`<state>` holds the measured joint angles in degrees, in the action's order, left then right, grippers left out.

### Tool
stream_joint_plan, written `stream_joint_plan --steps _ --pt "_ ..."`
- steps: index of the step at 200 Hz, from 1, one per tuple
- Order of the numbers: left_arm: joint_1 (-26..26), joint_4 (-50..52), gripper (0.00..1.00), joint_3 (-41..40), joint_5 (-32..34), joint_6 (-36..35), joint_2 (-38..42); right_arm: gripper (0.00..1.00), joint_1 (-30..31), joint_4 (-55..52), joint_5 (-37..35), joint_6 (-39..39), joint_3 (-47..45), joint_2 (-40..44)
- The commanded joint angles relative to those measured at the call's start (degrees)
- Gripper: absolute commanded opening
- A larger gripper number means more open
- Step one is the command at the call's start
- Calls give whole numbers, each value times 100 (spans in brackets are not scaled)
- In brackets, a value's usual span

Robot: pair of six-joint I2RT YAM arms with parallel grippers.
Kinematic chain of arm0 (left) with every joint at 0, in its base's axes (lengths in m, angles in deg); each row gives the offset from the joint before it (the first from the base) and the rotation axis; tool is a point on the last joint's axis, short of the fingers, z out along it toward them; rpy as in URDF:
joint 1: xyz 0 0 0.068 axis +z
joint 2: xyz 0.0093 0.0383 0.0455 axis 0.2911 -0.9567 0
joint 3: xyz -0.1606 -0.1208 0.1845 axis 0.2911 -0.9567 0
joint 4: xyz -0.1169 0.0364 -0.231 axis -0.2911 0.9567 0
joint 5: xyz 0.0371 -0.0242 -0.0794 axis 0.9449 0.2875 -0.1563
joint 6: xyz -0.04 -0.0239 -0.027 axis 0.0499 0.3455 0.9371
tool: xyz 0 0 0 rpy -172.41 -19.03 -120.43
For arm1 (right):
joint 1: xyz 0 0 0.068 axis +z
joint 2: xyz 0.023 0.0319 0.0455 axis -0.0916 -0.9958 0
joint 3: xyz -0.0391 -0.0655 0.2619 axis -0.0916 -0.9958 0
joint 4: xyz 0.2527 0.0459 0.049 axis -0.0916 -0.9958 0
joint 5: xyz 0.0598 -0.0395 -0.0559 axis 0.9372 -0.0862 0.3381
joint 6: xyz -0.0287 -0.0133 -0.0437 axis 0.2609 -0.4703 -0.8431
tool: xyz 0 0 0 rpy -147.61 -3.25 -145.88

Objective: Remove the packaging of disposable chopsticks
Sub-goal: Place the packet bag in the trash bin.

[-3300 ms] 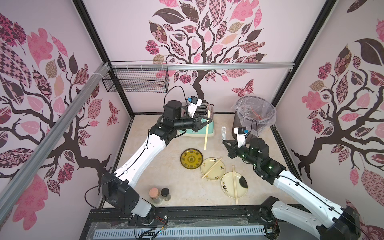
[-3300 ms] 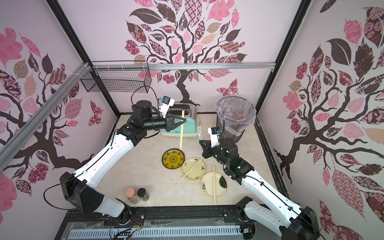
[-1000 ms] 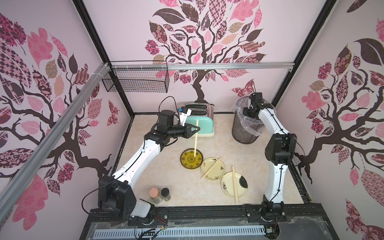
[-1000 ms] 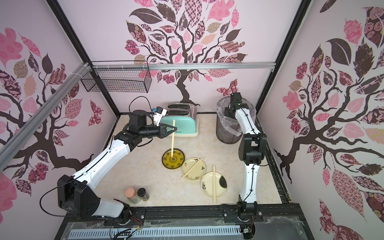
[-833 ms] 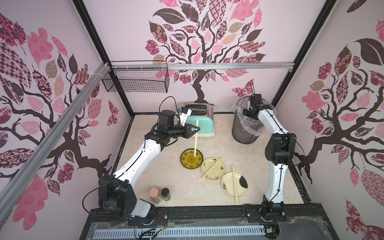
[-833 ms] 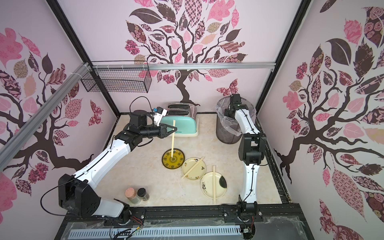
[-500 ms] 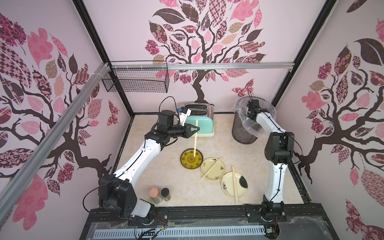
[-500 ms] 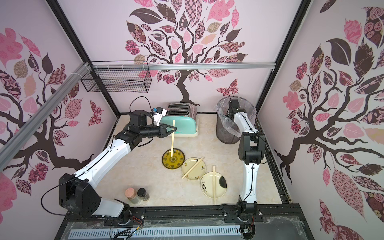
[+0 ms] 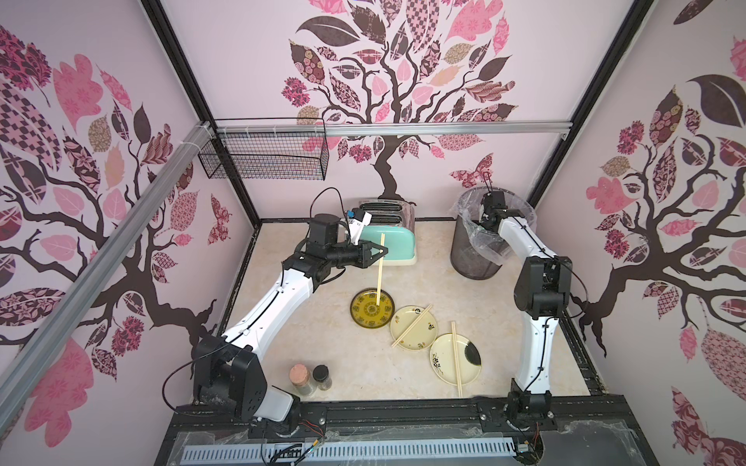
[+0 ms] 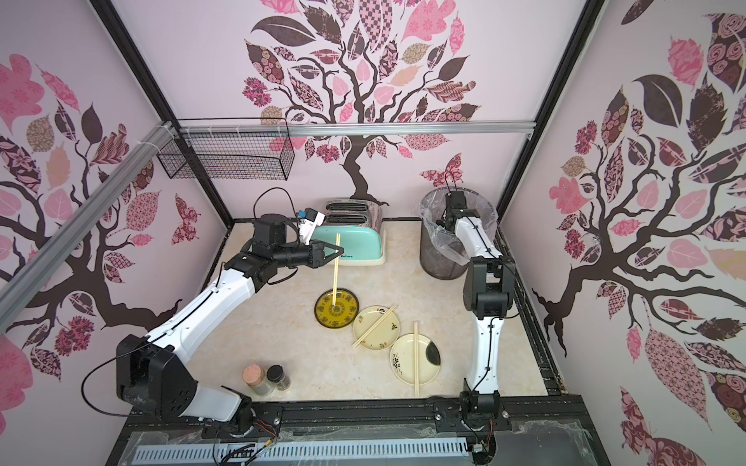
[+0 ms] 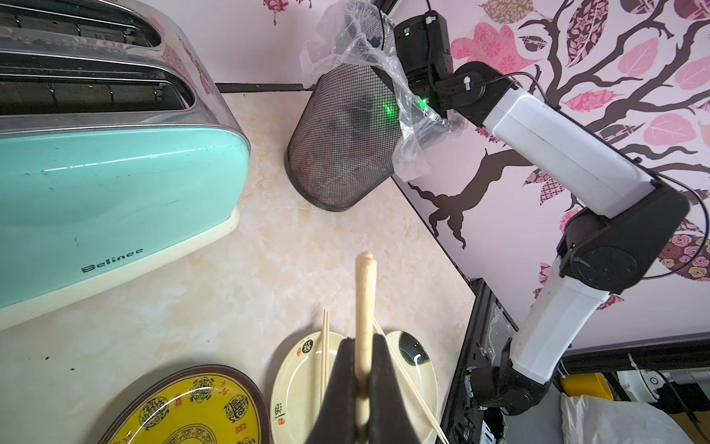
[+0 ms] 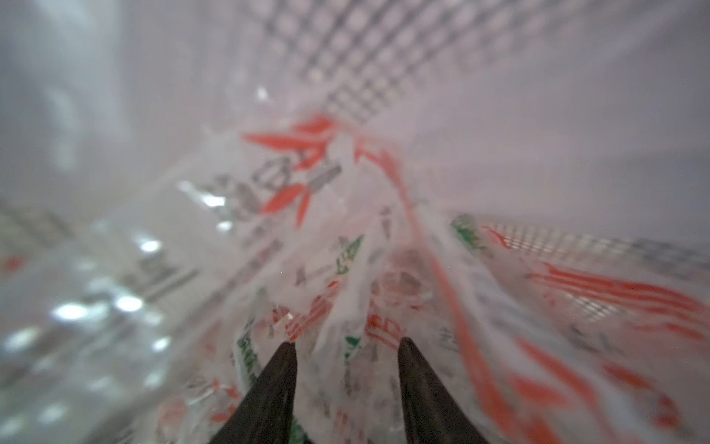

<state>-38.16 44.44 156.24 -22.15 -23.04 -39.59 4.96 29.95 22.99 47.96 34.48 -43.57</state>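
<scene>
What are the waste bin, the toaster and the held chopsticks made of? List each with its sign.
Waste bin: black metal-looking mesh, a fine see-through grid; clear crinkled plastic liner over the rim.
Toaster: glossy mint shell, painted metal or plastic; mirror-like chrome top.
Chopsticks: pale, matte, likely wood or bamboo.

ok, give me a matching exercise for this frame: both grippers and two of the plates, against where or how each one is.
1. left gripper
2. right gripper
3. yellow plate
4. cream plate with black patch

A. jaws apart inside the mesh bin, packaging ahead
B. a loose pair lies across it
C. shut on chopsticks above the table
D. below the lower end of those chopsticks

Pairs: 1-C, 2-A, 3-D, 4-B
</scene>
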Motion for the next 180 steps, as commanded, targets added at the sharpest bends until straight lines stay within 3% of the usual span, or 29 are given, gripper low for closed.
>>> stream_joint_plan --steps 1,62,129,180 --pt "35 -4 0 98 -14 -44 -56 49 -36 -110 -3 18 309 491" --pt "34 -17 0 102 -47 -41 -70 60 -39 -120 -120 47 310 1105" --pt "39 -20 0 100 -64 -44 -82 63 -41 -55 51 139 281 1730" --pt "32 -19 0 101 -73 -39 -84 65 -33 636 628 340 -715 2975"
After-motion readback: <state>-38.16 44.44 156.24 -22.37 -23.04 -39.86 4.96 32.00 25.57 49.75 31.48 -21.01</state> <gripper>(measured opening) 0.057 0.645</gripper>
